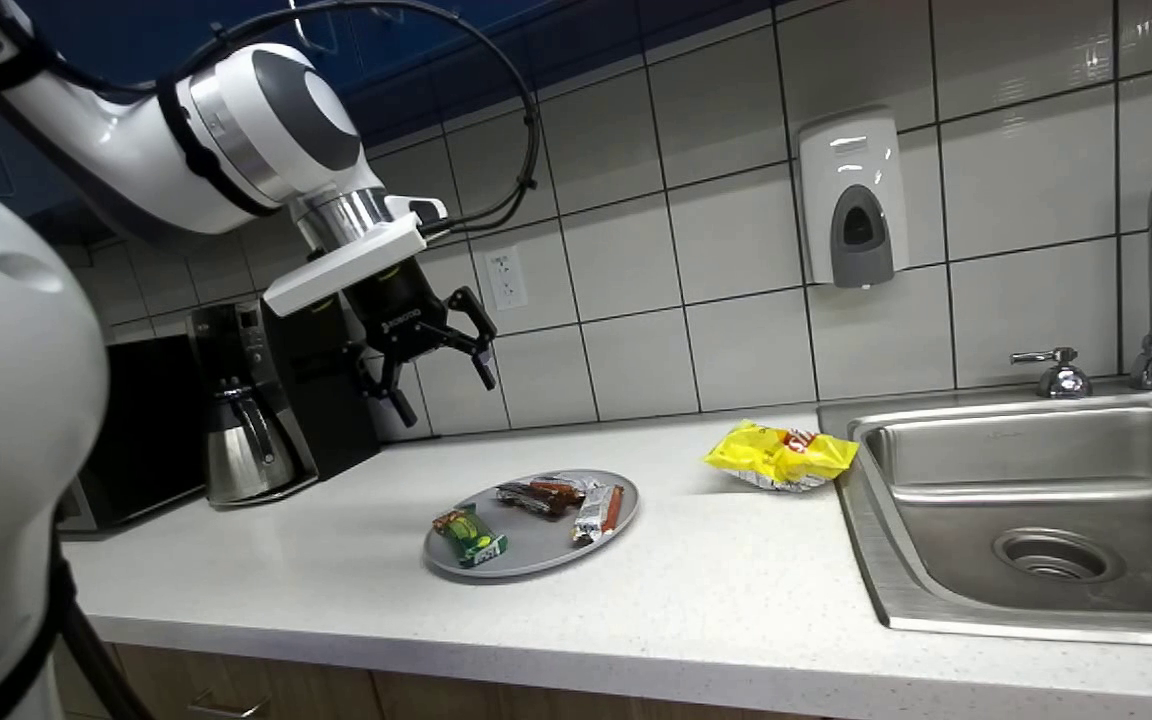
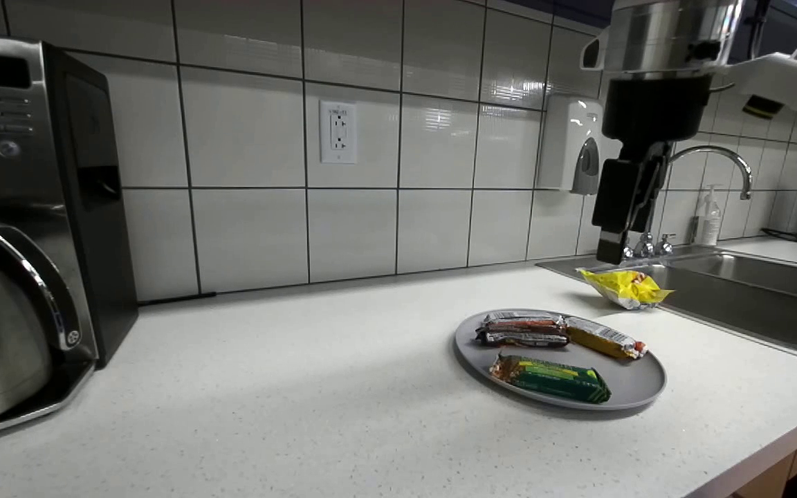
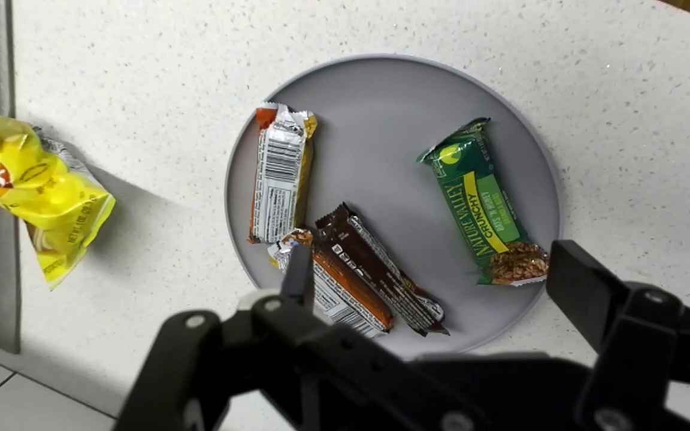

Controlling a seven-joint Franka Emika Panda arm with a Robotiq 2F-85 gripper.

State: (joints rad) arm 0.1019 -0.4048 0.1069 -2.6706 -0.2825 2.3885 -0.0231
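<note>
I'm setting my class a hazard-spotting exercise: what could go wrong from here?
The yellow chip bag lies at the edge of the sink; a nudge might drop it in. On the plate, the brown bar lies alongside an orange bar, so the open tool could catch both. The green bar sits near the rim; a push might slide it off.

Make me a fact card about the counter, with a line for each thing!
In the air: black two-fingered gripper, open, empty
Below: flat round grey plate on a speckled white countertop
One side of it: rectangular green-wrapped bar
Across from that: long dark-brown-wrapped bar, orange-edged barcoded bar, orange-and-yellow barcoded bar
Off the plate: crinkly shiny yellow chip bag, at the edge of the stainless-steel sink
</note>
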